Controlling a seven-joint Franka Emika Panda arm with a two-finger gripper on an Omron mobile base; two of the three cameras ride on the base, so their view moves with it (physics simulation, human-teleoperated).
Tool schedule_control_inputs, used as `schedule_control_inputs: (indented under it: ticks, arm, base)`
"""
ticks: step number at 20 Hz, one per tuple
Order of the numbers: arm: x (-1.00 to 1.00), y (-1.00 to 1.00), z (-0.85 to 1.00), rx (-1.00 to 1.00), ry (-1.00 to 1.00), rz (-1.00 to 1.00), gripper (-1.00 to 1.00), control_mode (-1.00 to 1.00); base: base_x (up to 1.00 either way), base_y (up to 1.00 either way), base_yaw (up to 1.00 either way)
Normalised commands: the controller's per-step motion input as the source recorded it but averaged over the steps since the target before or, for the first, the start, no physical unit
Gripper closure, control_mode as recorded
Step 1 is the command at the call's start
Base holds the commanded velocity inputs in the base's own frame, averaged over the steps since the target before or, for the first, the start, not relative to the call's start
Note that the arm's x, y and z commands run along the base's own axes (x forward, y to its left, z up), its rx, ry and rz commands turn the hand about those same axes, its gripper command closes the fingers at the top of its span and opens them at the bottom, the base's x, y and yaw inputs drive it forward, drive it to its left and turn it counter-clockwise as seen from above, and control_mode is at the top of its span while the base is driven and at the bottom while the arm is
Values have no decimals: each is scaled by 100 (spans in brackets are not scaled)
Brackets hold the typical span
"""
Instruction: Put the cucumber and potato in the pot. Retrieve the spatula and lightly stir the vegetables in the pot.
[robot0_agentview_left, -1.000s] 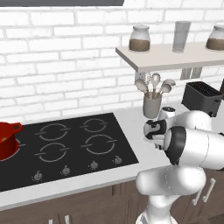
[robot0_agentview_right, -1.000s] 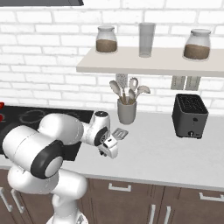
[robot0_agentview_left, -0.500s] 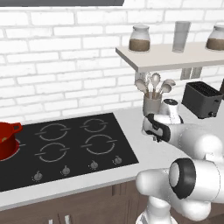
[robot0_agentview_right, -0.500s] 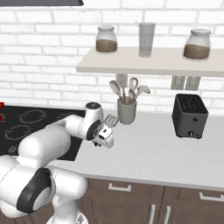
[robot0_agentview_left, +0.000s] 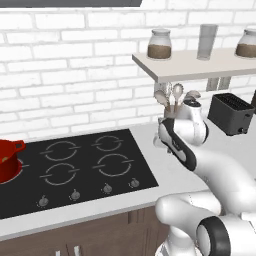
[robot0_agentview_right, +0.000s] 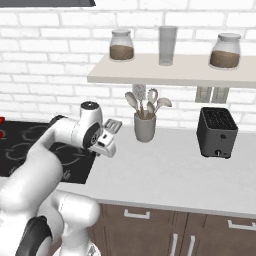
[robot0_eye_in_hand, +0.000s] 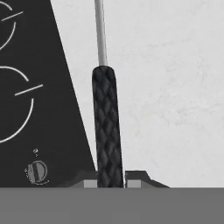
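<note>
Hand view: one spatula (jaws closed)

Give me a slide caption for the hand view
Gripper shut on the spatula handle, above the counter beside the cooktop.

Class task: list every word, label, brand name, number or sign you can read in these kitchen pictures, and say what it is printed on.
None can be read.
Stove knob: tiny marks beside it, too small to read.
Jars, toaster, pot, spatula: no lettering visible.
</note>
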Motion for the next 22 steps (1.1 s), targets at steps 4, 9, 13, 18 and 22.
schedule_control_inputs:
  ticks: [4, 9, 13, 18, 22]
  arm:
    - [-41, 40, 74, 1, -4, 8, 100, -100]
    - [-53, 10, 56, 0, -14, 7, 100, -100]
    - [-31, 0, 38, 0, -7, 7, 100, -100]
    - [0, 0, 0, 0, 0, 0, 100, -100]
    - [0, 27, -4, 0, 0, 3, 100, 100]
  base:
    - [0, 0, 0]
    - [0, 0, 0]
    - [0, 0, 0]
    - [0, 0, 0]
    - [0, 25, 4]
